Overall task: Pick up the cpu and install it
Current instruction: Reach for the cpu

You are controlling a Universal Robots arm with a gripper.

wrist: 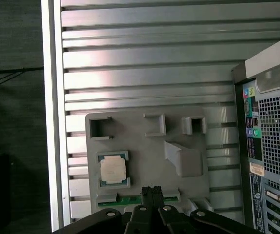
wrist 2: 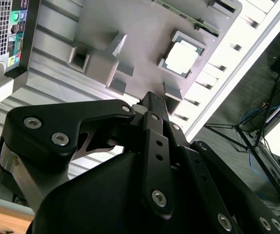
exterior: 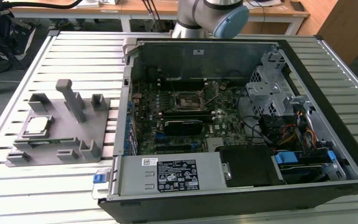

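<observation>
Slatted aluminium table (exterior: 79, 56) carries a grey plastic fixture plate (wrist: 140, 146) near its edge; the small flat square silver-topped cpu (exterior: 37, 125) lies recessed beside that plate's edge. Above, the black gripper (wrist: 152, 191) hangs empty, fingers together. Descending closed, it would likely strike the chip.

Grey fixture (exterior: 89, 133) beside computer case (exterior: 229, 205) (open)

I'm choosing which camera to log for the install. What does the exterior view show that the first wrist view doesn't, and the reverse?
Exterior view, not the first wrist view: the motherboard socket inside the open computer case, and the arm. First wrist view, not the exterior view: the shut gripper. Both: the cpu resting in the grey fixture on the slatted table.
</observation>
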